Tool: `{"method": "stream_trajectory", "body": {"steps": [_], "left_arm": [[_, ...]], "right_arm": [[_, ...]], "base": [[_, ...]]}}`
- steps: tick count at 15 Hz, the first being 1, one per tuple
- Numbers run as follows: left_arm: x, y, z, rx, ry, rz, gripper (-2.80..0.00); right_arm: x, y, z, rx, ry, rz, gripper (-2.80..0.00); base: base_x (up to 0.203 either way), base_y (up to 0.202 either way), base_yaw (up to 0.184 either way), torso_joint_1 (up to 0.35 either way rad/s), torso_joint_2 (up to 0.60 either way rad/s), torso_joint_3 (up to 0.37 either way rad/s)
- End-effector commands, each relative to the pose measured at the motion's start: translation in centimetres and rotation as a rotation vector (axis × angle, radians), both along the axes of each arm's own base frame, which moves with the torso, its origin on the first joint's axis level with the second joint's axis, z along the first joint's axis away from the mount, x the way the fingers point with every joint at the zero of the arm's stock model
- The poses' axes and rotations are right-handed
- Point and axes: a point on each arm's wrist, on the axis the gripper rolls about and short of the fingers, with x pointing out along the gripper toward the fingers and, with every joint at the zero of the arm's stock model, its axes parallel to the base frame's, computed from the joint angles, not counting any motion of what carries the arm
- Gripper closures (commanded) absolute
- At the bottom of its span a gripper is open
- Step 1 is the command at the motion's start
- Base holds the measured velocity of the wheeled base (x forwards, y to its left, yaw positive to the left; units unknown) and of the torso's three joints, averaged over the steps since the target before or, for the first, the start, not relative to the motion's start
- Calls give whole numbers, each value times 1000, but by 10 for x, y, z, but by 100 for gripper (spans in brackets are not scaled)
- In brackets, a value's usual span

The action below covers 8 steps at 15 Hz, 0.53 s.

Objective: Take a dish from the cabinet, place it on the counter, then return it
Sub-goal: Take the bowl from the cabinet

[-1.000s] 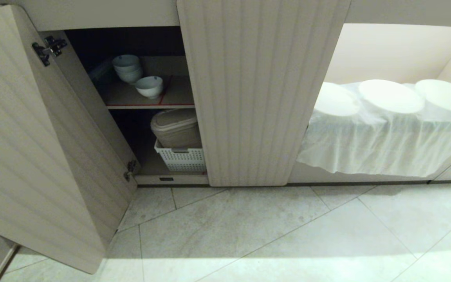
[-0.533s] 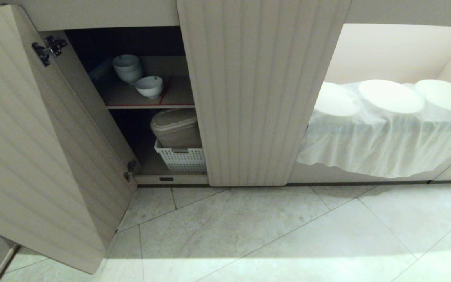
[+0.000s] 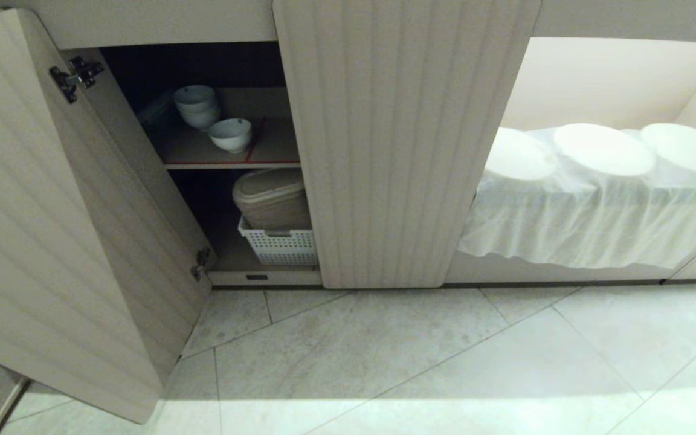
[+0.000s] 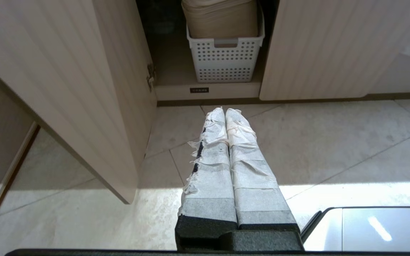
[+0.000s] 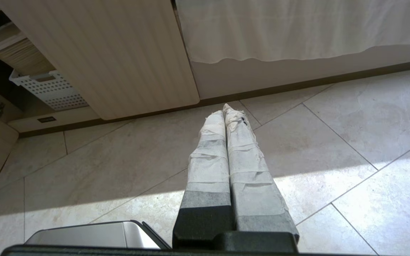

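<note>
**Nothing touched, both grippers parked low**

Nothing has moved since a second ago; only my head view has slipped a hair. From it I see the dish [image 3: 230,133] sitting upright on the red-edged upper shelf [image 3: 233,163] of the cabinet [image 3: 405,145], just in front of the stack of white bowls [image 3: 197,106]. Below that shelf sits a white perforated basket [image 3: 278,244] holding a beige container [image 3: 272,196]. Neither wrist view reaches the dish; they catch the basket and the floor [image 4: 333,142]. My left gripper [image 4: 225,111] hangs over the tiles before the open door [image 3: 52,211], taped fingers pressed together, empty. My right gripper [image 5: 223,111] points likewise at the floor beside the closed door, fingers together, holding nothing.
</note>
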Motion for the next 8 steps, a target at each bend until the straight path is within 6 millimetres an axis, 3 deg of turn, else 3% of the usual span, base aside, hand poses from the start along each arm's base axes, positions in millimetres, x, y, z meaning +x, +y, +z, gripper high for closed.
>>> {"method": "stream_trajectory", "body": {"steps": [1,8], "left_arm": [[0,0,0,0,0,0,0],[0,0,0,0,0,0,0]], "right_arm": [[0,0,0,1,-1,0,0],[0,0,0,1,-1,0,0]], "base": [[94,0,-1,0,2,0],[196,0,-2,2,3,0]]}}
